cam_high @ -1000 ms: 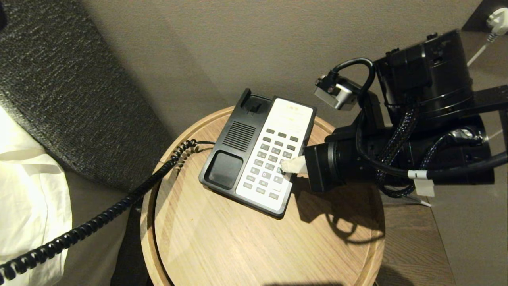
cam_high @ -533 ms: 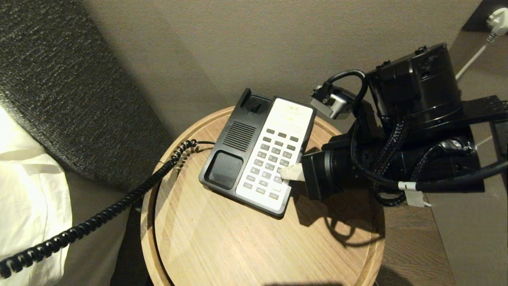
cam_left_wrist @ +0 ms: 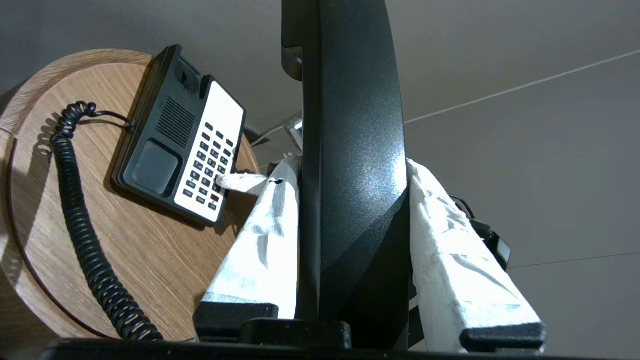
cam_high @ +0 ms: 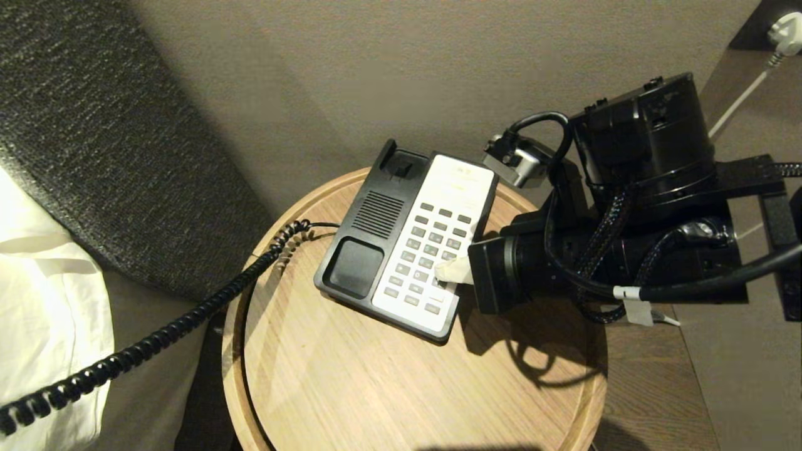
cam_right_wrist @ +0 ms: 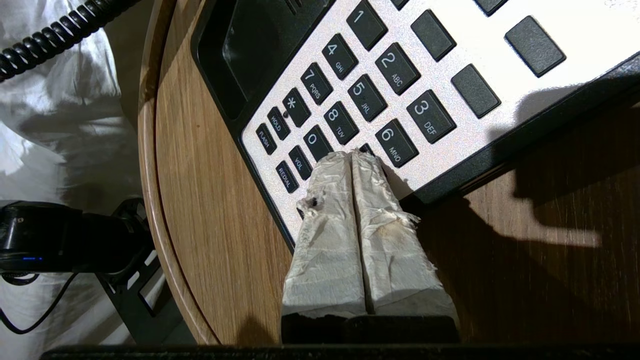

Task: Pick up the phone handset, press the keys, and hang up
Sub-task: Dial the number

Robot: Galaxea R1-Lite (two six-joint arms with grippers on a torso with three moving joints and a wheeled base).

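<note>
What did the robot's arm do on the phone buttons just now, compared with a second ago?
The right gripper, fingers shut together, lowered a little way toward the keypad; its tip now sits beside the 6 key. The phone base, the coiled cord and the round table stayed put. The left gripper keeps holding the phone handset.

black arm (cam_high: 626,250), white-taped fingers (cam_right_wrist: 350,225), looped cables (cam_high: 564,188)

Phone handset (cam_left_wrist: 350,150): you have one.
Phone base (cam_high: 407,241): you have one, at 12 o'clock on the table.
Coiled cord (cam_high: 156,338): one.
Round wooden table (cam_high: 388,388): one.
Grippers: you see two, left gripper (cam_left_wrist: 350,170) and right gripper (cam_right_wrist: 351,156).
</note>
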